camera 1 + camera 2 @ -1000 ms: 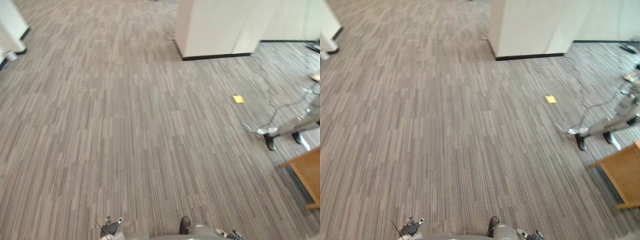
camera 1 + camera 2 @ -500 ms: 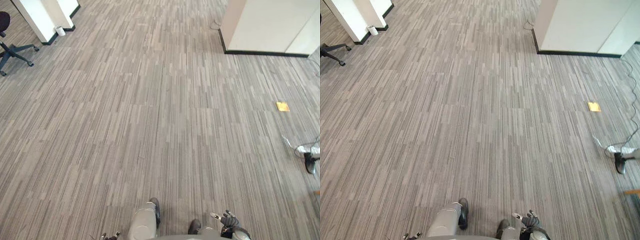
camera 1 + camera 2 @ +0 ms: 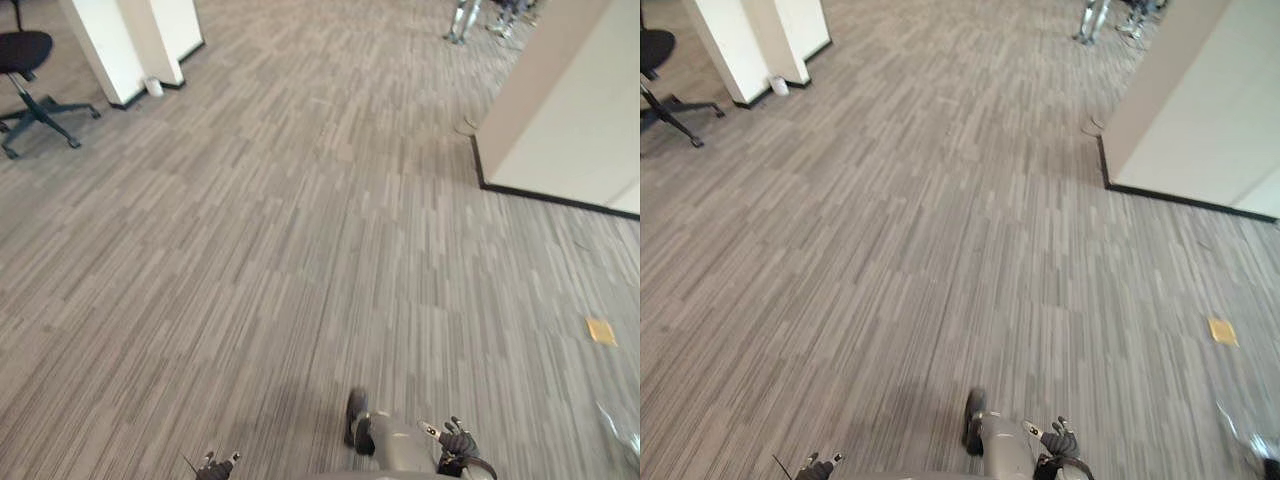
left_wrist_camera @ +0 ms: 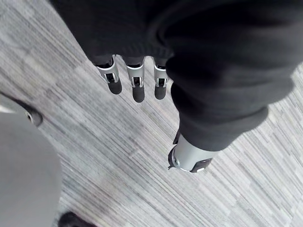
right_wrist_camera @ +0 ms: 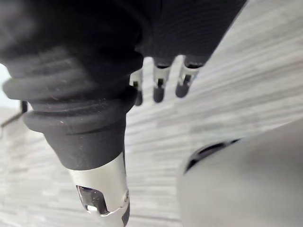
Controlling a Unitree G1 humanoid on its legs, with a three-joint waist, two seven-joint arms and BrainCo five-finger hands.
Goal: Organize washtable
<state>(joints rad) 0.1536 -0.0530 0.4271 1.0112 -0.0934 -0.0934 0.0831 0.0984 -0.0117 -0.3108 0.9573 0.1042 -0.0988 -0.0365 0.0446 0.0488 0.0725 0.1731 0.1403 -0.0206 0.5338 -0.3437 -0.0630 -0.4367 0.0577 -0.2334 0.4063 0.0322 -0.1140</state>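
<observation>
- Swung leftward since a second ago, the head camera now takes in an office chair [image 3: 28,55]; the yellow slip [image 3: 600,331] sits low on the right.
- Where the washtable stands cannot be told; grey carpet [image 3: 300,240] lies ahead.
- Left hand [image 4: 137,87] and right hand [image 5: 158,90] hang slack, fingers straight, holding nothing.
- Best walk steadily, clear of the white wall [image 3: 570,110], until the table appears.
- No legible writing.

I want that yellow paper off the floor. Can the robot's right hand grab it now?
Probably not. The right hand hangs open at its side, and the yellow paper lies well away across the carpet.
</observation>
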